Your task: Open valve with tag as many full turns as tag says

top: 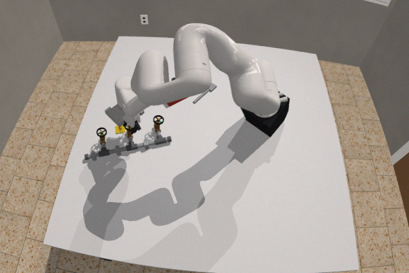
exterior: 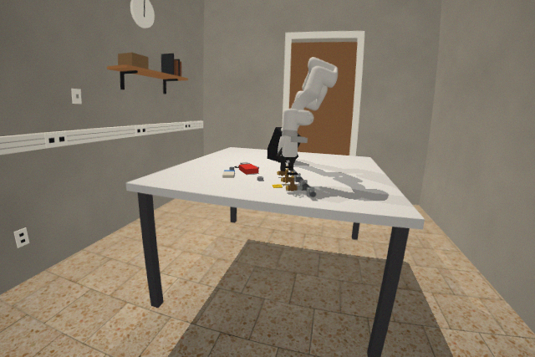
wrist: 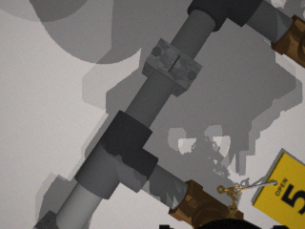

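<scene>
A grey pipe (top: 127, 148) lies on the white table and carries three brass valves with black handwheels. The left valve (top: 100, 128) and the right valve (top: 161, 117) stand free. My gripper (top: 129, 126) is over the middle valve and is shut on its handwheel, which the fingers hide. In the wrist view the pipe (wrist: 157, 100) runs diagonally, the middle valve's brass body (wrist: 202, 210) is at the bottom edge, and a thin chain (wrist: 238, 188) links it to a yellow tag (wrist: 286, 188) that reads OPEN 5. The tag also shows in the top view (top: 119, 130).
A red box (exterior: 248, 168), a small white and blue block (exterior: 228, 173) and a small grey nut (exterior: 260, 178) lie on the table behind the valves. The arm's black base (top: 267, 116) stands to the right. A grey clamp (wrist: 172, 67) sits on the pipe.
</scene>
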{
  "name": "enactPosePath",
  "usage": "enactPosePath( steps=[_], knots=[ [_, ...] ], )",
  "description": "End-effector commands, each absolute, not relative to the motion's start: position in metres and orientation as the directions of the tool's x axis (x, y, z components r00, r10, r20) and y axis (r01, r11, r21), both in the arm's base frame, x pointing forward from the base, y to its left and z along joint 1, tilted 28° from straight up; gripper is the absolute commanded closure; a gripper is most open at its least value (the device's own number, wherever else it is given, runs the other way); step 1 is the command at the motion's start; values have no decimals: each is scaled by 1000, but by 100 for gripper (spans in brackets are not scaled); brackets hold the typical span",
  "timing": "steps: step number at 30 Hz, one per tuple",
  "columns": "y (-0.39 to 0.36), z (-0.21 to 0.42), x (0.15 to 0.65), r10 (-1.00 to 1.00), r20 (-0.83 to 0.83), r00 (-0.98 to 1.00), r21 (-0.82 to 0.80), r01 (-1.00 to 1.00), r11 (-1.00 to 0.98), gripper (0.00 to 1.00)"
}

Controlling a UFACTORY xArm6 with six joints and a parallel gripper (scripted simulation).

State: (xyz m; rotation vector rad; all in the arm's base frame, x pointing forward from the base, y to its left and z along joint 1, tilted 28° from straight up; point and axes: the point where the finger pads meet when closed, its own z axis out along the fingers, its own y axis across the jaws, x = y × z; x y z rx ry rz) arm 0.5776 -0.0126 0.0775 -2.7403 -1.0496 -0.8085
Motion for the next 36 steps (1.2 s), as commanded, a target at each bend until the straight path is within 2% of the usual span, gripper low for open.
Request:
enactPosePath(
  steps=[1,9,21,22,36],
  knots=[
    [-13,79,579,746,540,390,251,772,-585,100],
    [-13,79,579,850,483,213,362,835,-415,100],
    [-13,79,579,868,466,174,384,844,-375,100],
    [-13,79,579,868,466,174,384,844,-375,0],
    [-13,79,579,868,466,174,384,844,-375,0]
  ],
)
